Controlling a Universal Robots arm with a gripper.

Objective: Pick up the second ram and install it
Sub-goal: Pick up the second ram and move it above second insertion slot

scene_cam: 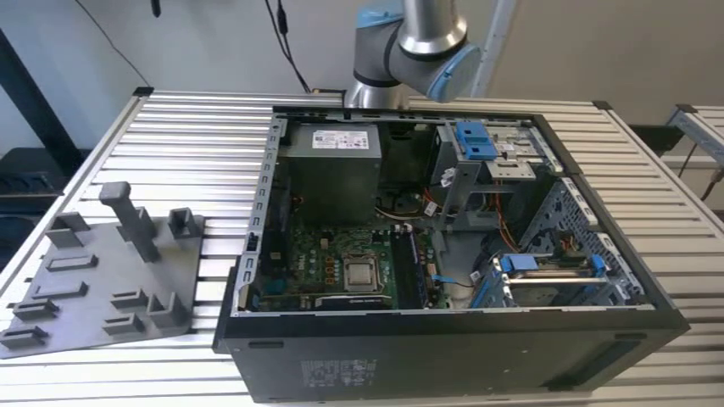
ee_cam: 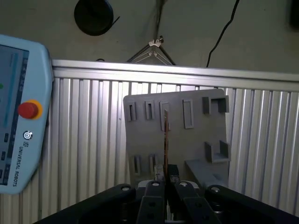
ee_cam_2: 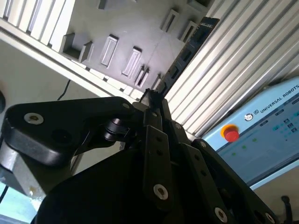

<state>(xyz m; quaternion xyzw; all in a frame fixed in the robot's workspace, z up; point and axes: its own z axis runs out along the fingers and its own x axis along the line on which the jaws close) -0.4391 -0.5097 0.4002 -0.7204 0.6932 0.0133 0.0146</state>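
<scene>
The second ram is a thin dark stick with small chips, and my gripper is shut on one end of it. It juts out from the black fingers, lifted well clear of the grey tray seen behind it. In the first wrist view the ram appears edge-on, rising from the gripper in front of the tray. The exterior view has the tray lying at its left, beside the open computer case, with the arm above the case's far side.
Inside the case lie the green motherboard with long black slot strips, a grey power supply and blue drive brackets. Everything rests on a ribbed metal table. A teach pendant lies on it.
</scene>
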